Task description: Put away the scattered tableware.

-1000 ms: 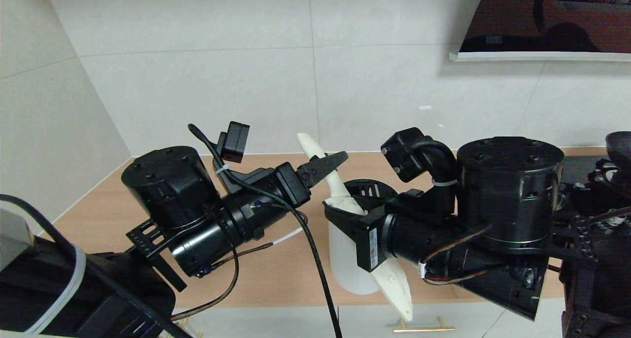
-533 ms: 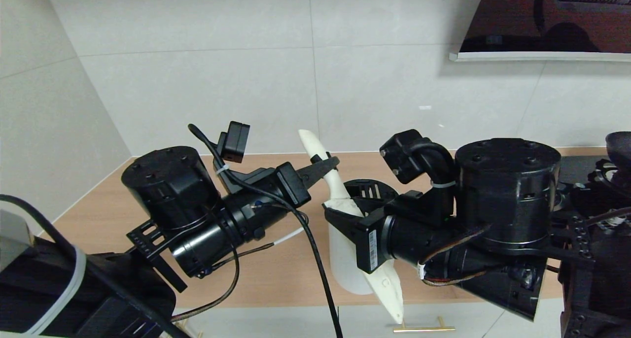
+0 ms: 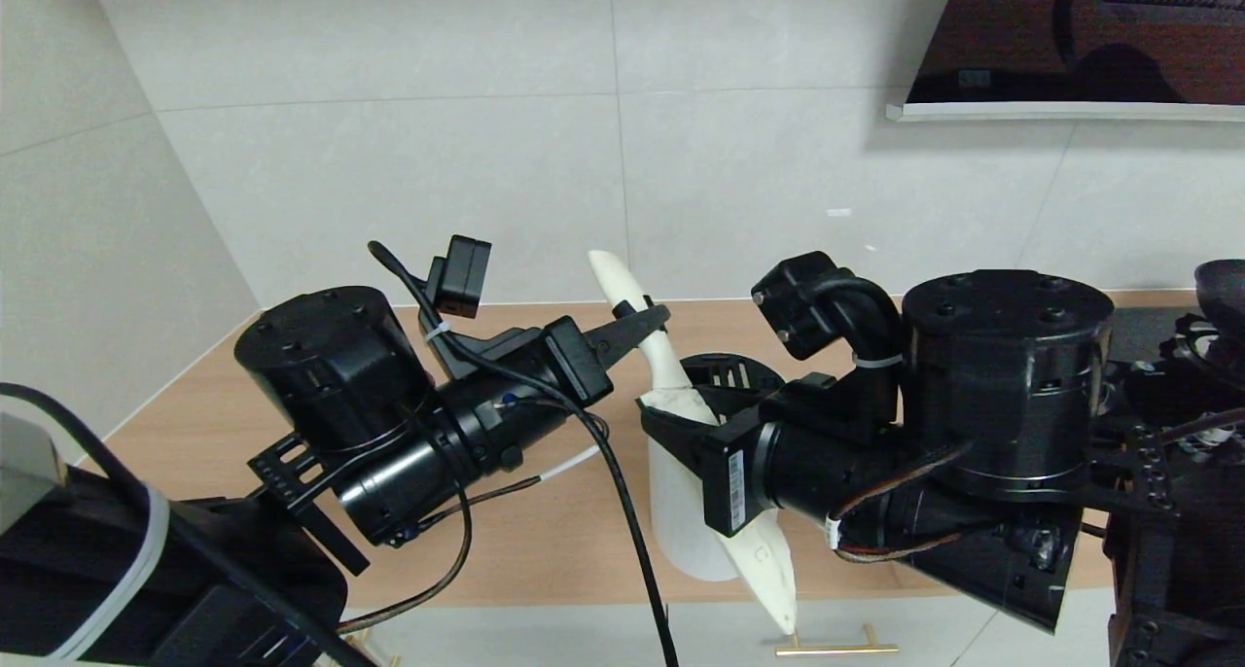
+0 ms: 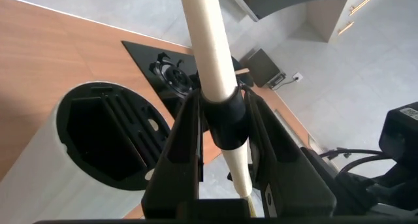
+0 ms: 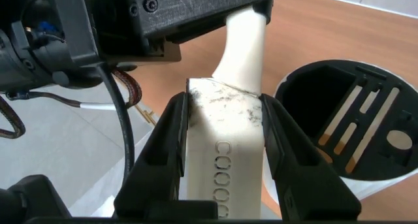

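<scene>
Both claws are on the same thing here: a cream-white plastic knife (image 3: 663, 361) with a long round handle and a flat blade. It's held up in the air at a slant, just in front of the white cylindrical utensil holder (image 3: 681, 531) with a black slotted insert, which stands on the light wooden countertop (image 3: 545, 545).

The left gripper (image 3: 642, 325) is pinched narrow on the round handle, up near its top end. The right gripper (image 3: 676, 416) is clamped on the wide part of the blade, one finger on each edge.

Hard-to-see bits: the right arm covers most of the holder in the head view, so you get just a strip of its white wall and part of the black rim. The middle of the blade is hidden behind that gripper, and the blade tip pokes out below, over a brass drawer handle (image 3: 836, 648). The black cooktop (image 4: 144, 51) is cut off at the edge.

Writing: there's a row of raised characters on the blade, partly cut off in the right wrist view, with dark speckles above them. A small barcode-type sticker (image 3: 736, 480) sits on the right gripper's base, too small to make out.
</scene>
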Robot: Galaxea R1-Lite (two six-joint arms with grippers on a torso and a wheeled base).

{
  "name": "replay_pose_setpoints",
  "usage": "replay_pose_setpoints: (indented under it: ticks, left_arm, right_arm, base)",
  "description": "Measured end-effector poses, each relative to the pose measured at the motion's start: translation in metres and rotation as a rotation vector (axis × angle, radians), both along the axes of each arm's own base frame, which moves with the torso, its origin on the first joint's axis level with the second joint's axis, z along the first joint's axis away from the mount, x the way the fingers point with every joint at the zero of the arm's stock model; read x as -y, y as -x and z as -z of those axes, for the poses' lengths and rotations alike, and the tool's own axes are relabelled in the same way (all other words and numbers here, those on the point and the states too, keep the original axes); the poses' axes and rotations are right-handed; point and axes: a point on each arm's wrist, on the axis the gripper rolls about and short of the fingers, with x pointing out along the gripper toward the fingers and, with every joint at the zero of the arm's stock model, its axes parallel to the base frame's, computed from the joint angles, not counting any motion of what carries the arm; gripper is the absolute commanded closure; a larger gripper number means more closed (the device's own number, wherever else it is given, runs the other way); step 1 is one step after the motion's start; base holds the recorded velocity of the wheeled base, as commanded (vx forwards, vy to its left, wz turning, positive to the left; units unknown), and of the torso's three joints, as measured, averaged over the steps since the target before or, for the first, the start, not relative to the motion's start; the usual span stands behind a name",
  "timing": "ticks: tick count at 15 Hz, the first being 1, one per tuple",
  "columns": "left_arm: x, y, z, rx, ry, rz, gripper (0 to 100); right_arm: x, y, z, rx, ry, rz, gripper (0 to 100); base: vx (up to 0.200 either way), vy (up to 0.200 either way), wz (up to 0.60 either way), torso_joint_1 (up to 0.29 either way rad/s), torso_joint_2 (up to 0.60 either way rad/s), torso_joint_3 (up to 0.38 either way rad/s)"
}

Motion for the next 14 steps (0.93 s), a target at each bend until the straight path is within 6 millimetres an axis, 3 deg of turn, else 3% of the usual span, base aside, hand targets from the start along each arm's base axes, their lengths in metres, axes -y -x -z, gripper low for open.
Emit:
replay_pose_setpoints:
  ticks: [7,10,14]
  left_arm:
    - [0.001,0.001,-0.010,-0.028,-0.016,-0.019,100]
    - [-0.002,0.003,-0.026,-0.035,-0.032,-0.068,100]
    - [-0.003,0.007,-0.054,-0.068,-0.137,-0.261,100]
  right_arm:
    - [0.013,-0.011,-0.007,0.035,-0.046,0.052,0]
    - [0.030,-0.024,-0.014,0.050,-0.063,0.116,0]
    - [0.049,-0.039,-0.021,0.068,-0.080,0.192,0]
  base:
    - [0.000,0.000,0.00,0.000,0.00,0.000]
    - [0.000,0.000,0.00,0.000,0.00,0.000]
    - [0.000,0.000,0.00,0.000,0.00,0.000]
